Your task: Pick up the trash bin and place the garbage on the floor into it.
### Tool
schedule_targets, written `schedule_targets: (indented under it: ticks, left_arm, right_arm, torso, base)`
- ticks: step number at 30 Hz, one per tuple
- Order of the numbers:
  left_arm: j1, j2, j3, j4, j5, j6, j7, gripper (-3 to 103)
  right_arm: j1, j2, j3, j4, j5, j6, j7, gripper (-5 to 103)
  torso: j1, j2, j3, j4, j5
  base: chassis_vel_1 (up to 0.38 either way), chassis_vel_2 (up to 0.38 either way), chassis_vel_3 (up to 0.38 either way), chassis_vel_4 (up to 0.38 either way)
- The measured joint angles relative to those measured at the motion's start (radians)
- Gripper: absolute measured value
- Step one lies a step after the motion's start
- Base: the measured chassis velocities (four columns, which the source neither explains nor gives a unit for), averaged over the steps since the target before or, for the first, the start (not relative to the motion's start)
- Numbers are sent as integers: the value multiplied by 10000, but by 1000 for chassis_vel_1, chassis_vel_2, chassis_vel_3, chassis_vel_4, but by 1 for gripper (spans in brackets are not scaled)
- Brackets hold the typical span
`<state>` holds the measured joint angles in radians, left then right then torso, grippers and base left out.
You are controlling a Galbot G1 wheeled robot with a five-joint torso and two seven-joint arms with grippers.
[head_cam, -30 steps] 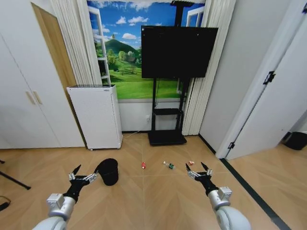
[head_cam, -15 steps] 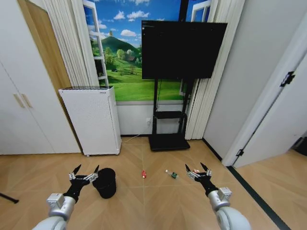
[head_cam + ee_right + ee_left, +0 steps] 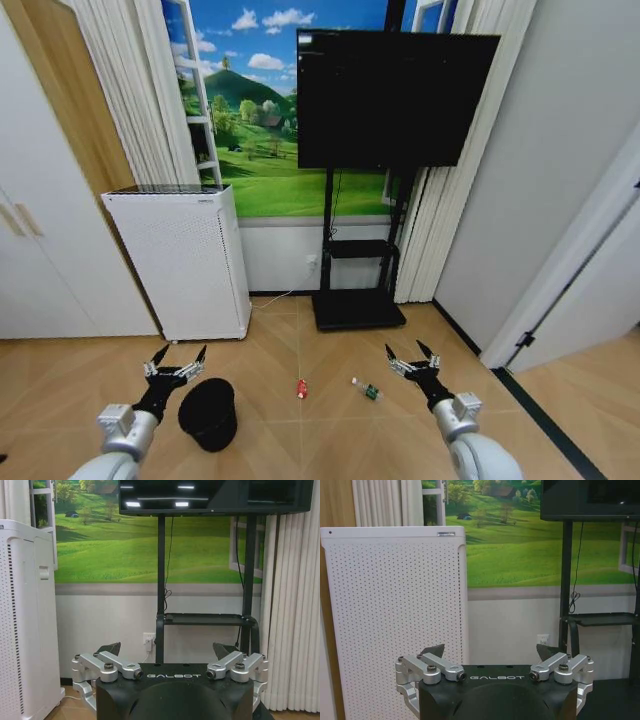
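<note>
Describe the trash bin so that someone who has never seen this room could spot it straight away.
Start at the tall white perforated appliance left of the TV stand. On the floor just in front of it stands the trash bin, beside the open left end effector. It is the only dark, round, tapered container there, much bigger than the red can and small bottle to its right.

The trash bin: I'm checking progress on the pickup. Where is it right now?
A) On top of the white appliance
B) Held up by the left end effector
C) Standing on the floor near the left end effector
C: the trash bin stands on the floor, beside the open, empty left end effector.
</note>
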<state>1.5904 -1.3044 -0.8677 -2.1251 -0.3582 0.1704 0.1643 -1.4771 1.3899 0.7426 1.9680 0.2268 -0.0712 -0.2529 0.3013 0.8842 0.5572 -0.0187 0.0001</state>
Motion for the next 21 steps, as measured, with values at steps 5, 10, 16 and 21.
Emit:
schedule_targets:
  ticks: [5,10,16,21]
  left_arm:
    - [-6,7,-10,0,-4,6,2,100]
    - [6,-17,-10,8,15,15,1,100]
    - [11,-30,-12,20,44,37,2,100]
    - [-6,-64,4,69,84,79,-5,100]
  right_arm:
    - [-19,19,-46,40,-41,1,-3,100]
    - [-44,24,-66,44,-79,1,-13,100]
    - [-79,50,-70,24,-151,10,-44,100]
    - [-81,73,-89,-29,-123,12,9,100]
  torso:
    - [-1,0,-1,1,3]
    - [3,-3,3,-4,-2]
    - [3,-2,2,1,0]
    - [11,-6,5,0,-1]
  base:
    - [-237,236,239,-242]
    - [-221,228,228,-225]
    - [-231,220,225,-234]
    - [-181,162,187,-141]
